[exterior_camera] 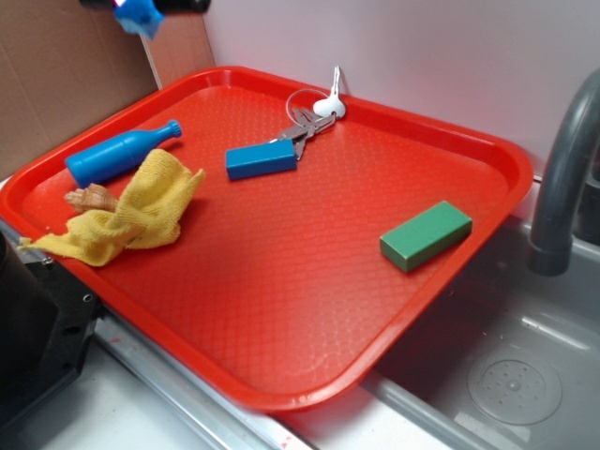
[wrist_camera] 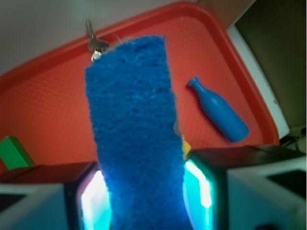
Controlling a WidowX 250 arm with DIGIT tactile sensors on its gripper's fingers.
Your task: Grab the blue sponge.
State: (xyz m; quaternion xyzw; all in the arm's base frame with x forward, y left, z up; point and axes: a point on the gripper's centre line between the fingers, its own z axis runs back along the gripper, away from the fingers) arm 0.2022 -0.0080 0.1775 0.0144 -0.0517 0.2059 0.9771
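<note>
The blue sponge fills the centre of the wrist view, standing up between the gripper fingers, which pinch it from both sides above the red tray. In the exterior view it shows at the top left edge. On the tray lie a blue bottle, yellow cloth, keys with a blue block, and a green block.

One blue sponge, one bottle, two blocks, perhaps three keys
</note>
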